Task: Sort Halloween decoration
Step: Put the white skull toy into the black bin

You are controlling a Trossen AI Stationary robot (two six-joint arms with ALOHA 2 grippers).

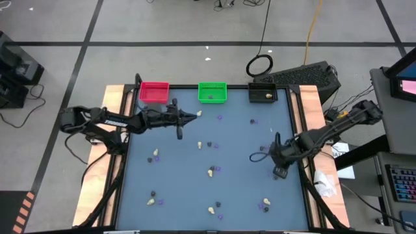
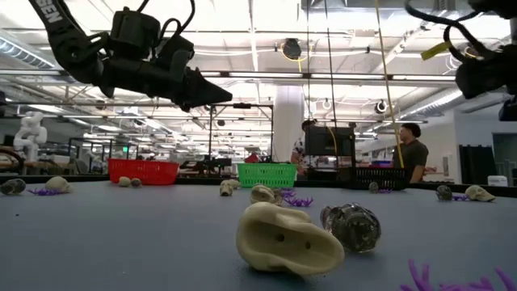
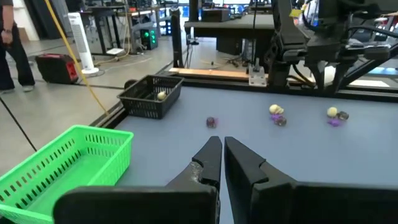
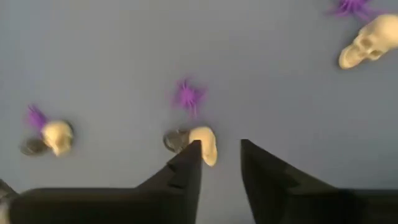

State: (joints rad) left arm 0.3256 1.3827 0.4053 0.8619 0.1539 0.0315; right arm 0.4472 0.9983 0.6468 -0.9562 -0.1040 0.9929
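Observation:
The Halloween decoration lies scattered on the blue table (image 1: 240, 140): cream skulls (image 2: 287, 240), dark lumps (image 2: 351, 226) and purple spiders (image 4: 186, 96). My left gripper (image 3: 221, 144) is shut with nothing between its fingers. It points level over the table's far left, just in front of the green bin (image 1: 212, 91). My right gripper (image 4: 221, 149) stands open at the table's right side (image 1: 278, 166), pointing steeply down, above a cream skull (image 4: 205, 144) and a dark lump (image 4: 174, 140) that lie side by side.
A red bin (image 1: 154, 91), the green bin and a black bin (image 1: 262, 93) stand in a row along the far edge. The black one holds a cream lump (image 3: 161, 95). A person (image 2: 412, 158) stands in the room beyond the table.

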